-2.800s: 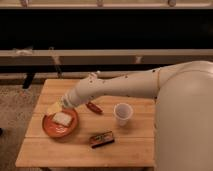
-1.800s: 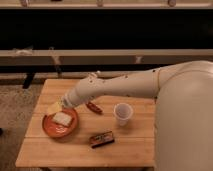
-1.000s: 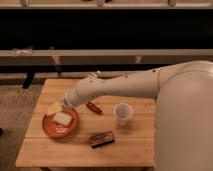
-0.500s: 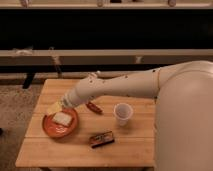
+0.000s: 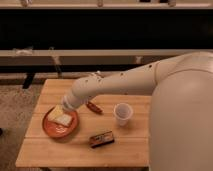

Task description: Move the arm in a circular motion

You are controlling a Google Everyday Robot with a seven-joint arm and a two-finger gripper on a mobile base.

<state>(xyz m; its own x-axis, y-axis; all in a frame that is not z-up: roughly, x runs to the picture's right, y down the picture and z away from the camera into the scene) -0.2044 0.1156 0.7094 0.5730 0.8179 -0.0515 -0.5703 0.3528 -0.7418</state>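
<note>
The cream-white arm (image 5: 125,82) of thick rounded segments with small dark holes reaches from the right across the wooden table (image 5: 75,150) and tapers down to the left. Its gripper (image 5: 66,106) is at the narrow tip, just above the back rim of an orange plate (image 5: 52,129). The plate holds a pale sandwich (image 5: 60,117) right beside the tip.
A small red-brown item (image 5: 93,107) lies under the arm. A white cup (image 5: 122,113) stands right of it. A dark snack bar (image 5: 101,139) lies near the front. A dark bench and shelf run behind the table. Carpet lies to the left.
</note>
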